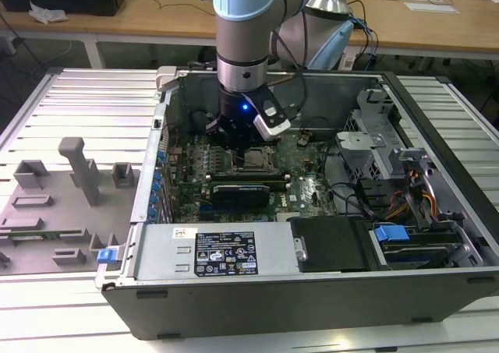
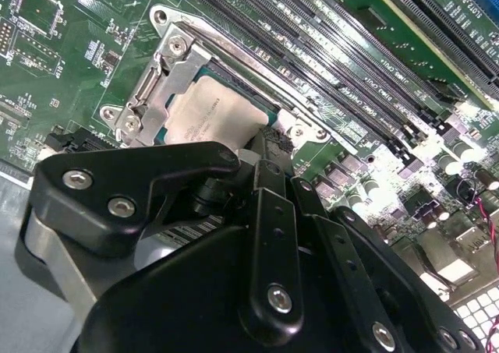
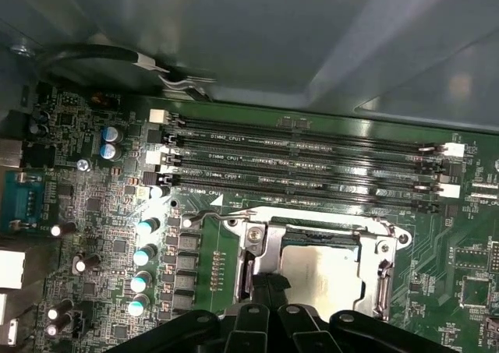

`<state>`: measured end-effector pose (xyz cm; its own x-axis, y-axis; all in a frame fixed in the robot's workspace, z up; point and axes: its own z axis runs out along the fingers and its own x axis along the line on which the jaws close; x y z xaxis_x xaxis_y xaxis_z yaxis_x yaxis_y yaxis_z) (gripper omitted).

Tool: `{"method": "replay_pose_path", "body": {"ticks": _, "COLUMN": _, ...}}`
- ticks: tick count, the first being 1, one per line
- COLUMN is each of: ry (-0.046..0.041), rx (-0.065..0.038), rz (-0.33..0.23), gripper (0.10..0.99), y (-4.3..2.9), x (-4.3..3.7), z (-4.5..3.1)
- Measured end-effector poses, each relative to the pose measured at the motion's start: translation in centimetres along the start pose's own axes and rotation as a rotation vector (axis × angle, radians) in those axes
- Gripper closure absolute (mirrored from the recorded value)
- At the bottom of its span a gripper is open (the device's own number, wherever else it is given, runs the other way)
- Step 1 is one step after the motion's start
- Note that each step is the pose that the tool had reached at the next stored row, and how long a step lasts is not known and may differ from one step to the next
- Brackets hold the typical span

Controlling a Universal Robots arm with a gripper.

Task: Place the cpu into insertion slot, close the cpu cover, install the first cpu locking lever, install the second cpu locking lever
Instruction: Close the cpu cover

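Now my gripper hangs low inside the case, tips pressed together, right over one edge of the cover. That cover lies flat and shut over the cpu, which sits in the slot on the green board. Long black memory slots run just beside it. All this lies toward the exterior view's left of the grey drive cage, well apart.

Ribbed silver table carries an open grey computer case lying on its side. Grey fixture board with upright blocks lies on the table just beside it, on the exterior view's left.
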<state>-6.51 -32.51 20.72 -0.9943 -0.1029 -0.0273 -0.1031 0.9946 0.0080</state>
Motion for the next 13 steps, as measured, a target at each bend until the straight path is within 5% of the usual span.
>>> {"method": "replay_pose_path", "body": {"ticks": 13, "ry": -0.0006, "rx": -0.001, "rz": 0.0, "gripper": 0.98, "y": 0.04, "x": 0.36, "z": -0.84}}
